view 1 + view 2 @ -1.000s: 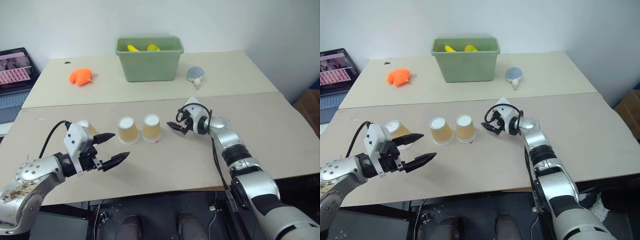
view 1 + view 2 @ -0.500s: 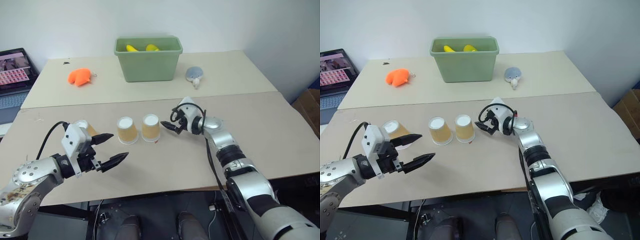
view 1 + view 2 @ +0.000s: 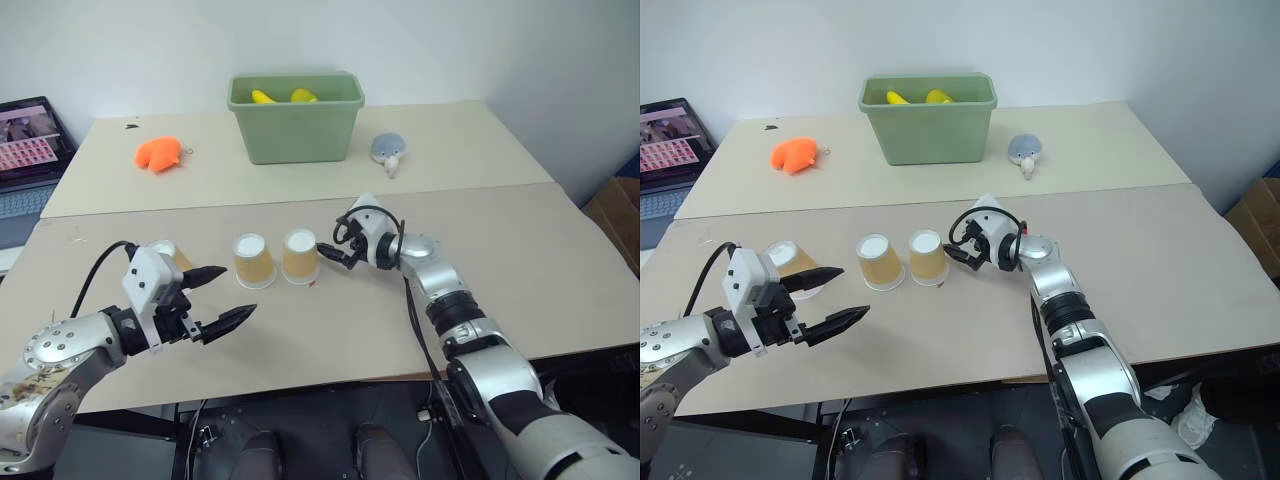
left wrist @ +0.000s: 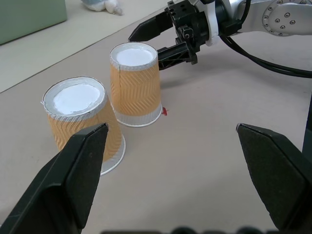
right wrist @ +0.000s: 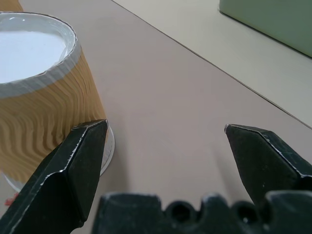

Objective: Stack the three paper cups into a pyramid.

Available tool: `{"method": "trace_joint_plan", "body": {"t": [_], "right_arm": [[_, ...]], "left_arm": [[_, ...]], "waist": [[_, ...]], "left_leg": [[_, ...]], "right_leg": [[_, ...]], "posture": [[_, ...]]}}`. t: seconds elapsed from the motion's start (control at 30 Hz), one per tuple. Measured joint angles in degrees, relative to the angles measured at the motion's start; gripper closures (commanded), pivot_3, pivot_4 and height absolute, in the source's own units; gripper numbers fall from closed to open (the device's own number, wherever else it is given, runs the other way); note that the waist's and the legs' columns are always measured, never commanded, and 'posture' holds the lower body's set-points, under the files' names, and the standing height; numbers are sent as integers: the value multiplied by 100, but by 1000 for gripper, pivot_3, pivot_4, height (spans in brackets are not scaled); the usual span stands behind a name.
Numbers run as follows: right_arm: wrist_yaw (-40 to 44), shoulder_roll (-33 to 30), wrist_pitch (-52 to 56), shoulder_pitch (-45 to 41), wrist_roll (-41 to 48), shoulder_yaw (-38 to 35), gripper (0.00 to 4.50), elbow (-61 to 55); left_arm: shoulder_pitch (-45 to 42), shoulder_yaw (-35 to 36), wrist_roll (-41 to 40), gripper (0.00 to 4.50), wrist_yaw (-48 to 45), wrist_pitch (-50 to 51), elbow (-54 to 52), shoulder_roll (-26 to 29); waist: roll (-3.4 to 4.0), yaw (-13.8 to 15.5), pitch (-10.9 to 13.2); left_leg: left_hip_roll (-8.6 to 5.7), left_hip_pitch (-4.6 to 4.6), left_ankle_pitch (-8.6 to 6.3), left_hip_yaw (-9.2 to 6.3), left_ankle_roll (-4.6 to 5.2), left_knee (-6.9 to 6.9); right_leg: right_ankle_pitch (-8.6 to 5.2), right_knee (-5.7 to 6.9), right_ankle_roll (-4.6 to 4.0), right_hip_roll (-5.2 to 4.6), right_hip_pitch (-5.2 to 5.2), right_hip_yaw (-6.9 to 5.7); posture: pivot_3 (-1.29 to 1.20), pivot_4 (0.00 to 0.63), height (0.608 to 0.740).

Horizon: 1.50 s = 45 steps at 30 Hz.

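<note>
The wide tan bench (image 3: 330, 330) carries everything. At its far side stands a green rectangular plastic bin (image 3: 295, 118), with an orange soft toy (image 3: 160, 153) to its left and a grey round toy (image 3: 388, 149) to its right. The left pincer (image 3: 222, 297) hovers with its black fingers spread and empty, near the bench's front-left edge. The right pincer (image 3: 335, 253), also spread and empty, sits just beside the rightmost cup. The three tan-orange paper cups (image 3: 254, 260) rest on the near bench, unstacked: two stand upside down side by side, and the third also stands upside down behind the left pincer.
</note>
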Motion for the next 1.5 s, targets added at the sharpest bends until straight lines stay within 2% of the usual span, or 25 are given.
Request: {"method": "trace_joint_plan", "body": {"t": [0.63, 1.0, 1.1, 1.17, 1.33, 1.4, 1.5], "right_arm": [[-119, 143, 226, 168, -35, 26, 18, -257], [58, -684, 72, -264, -8, -209, 18, 203], [537, -1005, 174, -296, 156, -304, 18, -82], [1144, -1287, 453, -195, 422, -333, 18, -664], [2921, -2317, 1858, 514, 1704, -368, 18, -3216], [3230, -2404, 2442, 681, 2247, -366, 18, -4086], [3300, -2390, 2793, 706, 2496, -249, 18, -4717]], "left_arm": [[-6, 0, -1, 0, 18, 6, 0, 7], [87, -15, 49, 0, 282, -8, -97, -228], [106, 17, 218, 0, 765, -51, -235, -598], [135, 61, 341, 0, 1289, -68, -379, -1039], [775, 97, 1147, 0, 2813, -294, -1081, -2270], [1073, 54, 1605, 0, 3350, -413, -1292, -2705], [1373, -28, 2082, 0, 3766, -570, -1404, -3032]], "waist": [[0, 2, 0], [0, 2, 0], [1, 10, 1], [1, 19, 1], [-1, 80, 0], [-1, 75, 0], [-4, 108, -2]], "left_leg": [[-1, 0, 0, 0, 0, 0], [0, -2, 0, 2, 0, 0], [-1, -3, 0, 1, 0, 0], [0, -6, 0, 0, 1, 1], [1, -12, -7, -5, 4, 4], [1, 5, -7, -4, 4, 5], [-3, 29, -6, -5, 4, 9]], "right_leg": [[0, 1, 0, 0, 0, 0], [0, -3, 0, -1, 0, 1], [0, -4, 0, -2, 0, 1], [0, -3, 0, -3, 0, 1], [0, -16, 1, -5, 3, 0], [0, -9, 1, -1, 16, 2], [2, -5, -2, 2, 37, 2]], "posture": [[0, 150, 732], [0, 150, 732], [0, 150, 732], [0, 150, 732], [0, 150, 732], [0, 150, 732], [0, 150, 732]]}}
